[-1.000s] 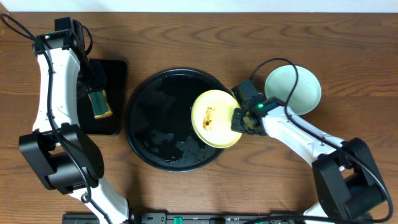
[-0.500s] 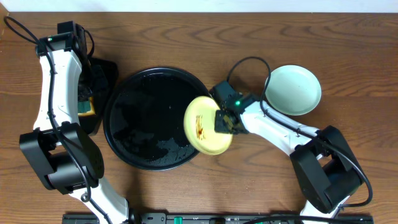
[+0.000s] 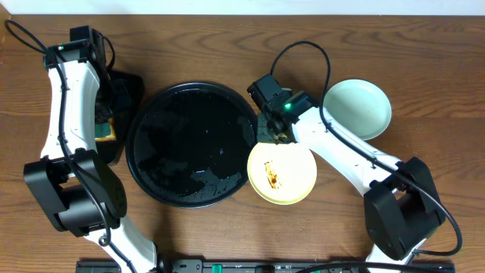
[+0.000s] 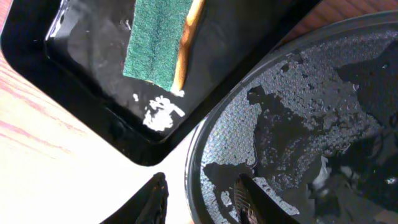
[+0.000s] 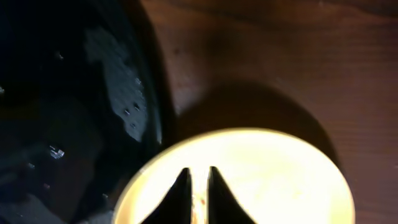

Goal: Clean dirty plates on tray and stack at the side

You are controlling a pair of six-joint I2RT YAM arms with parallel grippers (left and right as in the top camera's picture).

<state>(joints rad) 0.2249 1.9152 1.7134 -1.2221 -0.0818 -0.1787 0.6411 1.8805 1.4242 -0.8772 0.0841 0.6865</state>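
The round black tray lies wet and bare at the table's middle, its left edge against a smaller rectangular tray. A pale yellow plate with brown smears lies flat on the wood just right of it. My right gripper hovers at that plate's far edge. In the right wrist view its fingers stand a sliver apart over the yellow plate, clamping nothing. A mint-green plate sits at the back right. My left gripper is open, hovering well above the trays.
The rectangular black tray at the left holds a green-and-yellow sponge, seen close up as the sponge in the left wrist view. The round tray's rim runs just left of the yellow plate. Cables lie along the table's front edge.
The round tray slid left against the rectangular tray. My right gripper carried the yellow plate off the tray, laid it on the table to the right, and its jaws parted slightly.
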